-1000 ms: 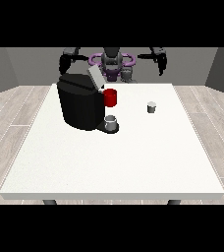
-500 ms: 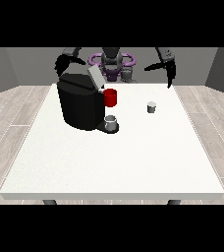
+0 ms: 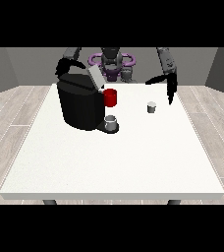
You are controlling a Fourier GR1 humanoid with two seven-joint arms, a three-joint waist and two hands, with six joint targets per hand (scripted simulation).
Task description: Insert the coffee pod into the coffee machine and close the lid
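Observation:
A black coffee machine (image 3: 79, 105) stands at the table's left, its grey lid (image 3: 95, 77) tilted up and open. On its front is a red part (image 3: 110, 97), and a small grey cup (image 3: 111, 122) sits on its drip base. The small grey-white coffee pod (image 3: 152, 107) stands alone on the table right of the machine. The hand at the view's right (image 3: 170, 88) hangs above and right of the pod, fingers pointing down, not touching it. The hand at the view's left (image 3: 64, 66) is behind the machine's top, partly hidden.
The white table (image 3: 114, 162) stretches wide toward the camera. The robot's torso (image 3: 112, 64) stands behind the far edge. Grey wood floor surrounds the table.
The hand at the view's right has swung down and forward from beside the robot's shoulder to just above and right of the pod. The hand at the view's left stays near the machine.

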